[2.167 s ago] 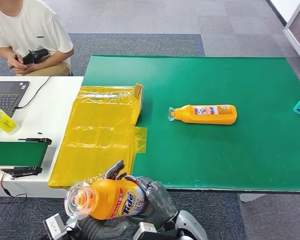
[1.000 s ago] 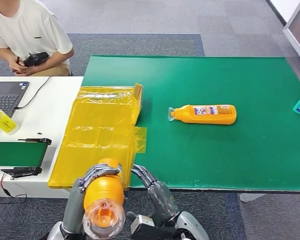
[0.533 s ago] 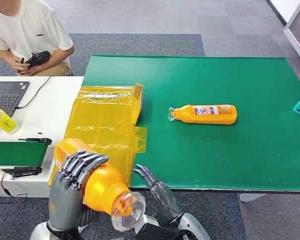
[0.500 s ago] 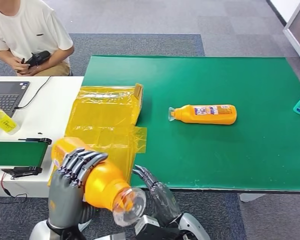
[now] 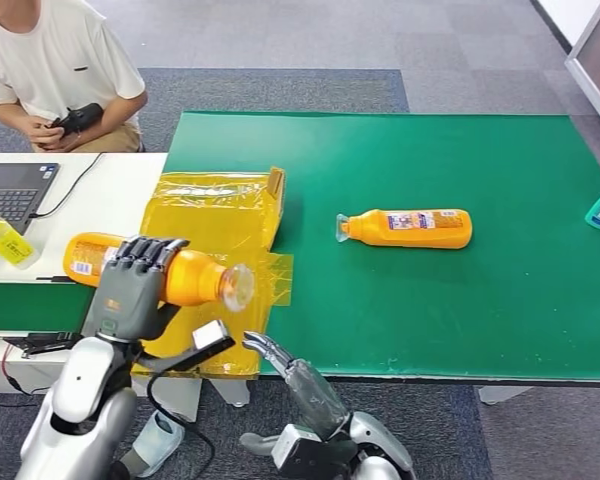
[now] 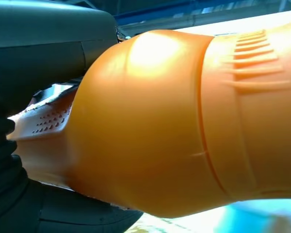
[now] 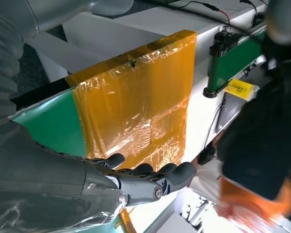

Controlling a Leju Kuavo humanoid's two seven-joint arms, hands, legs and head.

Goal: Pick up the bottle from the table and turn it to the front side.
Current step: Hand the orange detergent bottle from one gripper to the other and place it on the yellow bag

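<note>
The left hand (image 5: 131, 285) grips an orange bottle (image 5: 195, 278) around its mid-body, fingers wrapped over the top of it, held in the air above the near-left part of the work area, over the yellow taped sheet (image 5: 206, 230) and beside the small green conveyor (image 5: 25, 305). The bottle's long axis runs roughly level, left to right across the head view: base end with a small label toward the robot's left, clear cap (image 5: 238, 287) toward the right and slightly toward the camera. In the left wrist view the orange shoulder of the bottle (image 6: 173, 121) sits hard against the palm. The right hand (image 5: 282, 362) is raised above the near edge of the green table (image 5: 433, 330), fingers apart and lightly curled, holding nothing; the right wrist view shows those fingers (image 7: 144, 177) free of any object. A second orange bottle (image 5: 406, 228) lies on its side on the green mat, well apart from both hands, cap pointing left. Judgement: the held bottle belongs entirely to the left hand, so any remaining rotation about its long axis, to bring the front label up, falls to that wrist. A person (image 5: 55, 60) sits beyond the white desk, holding a dark controller.
</note>
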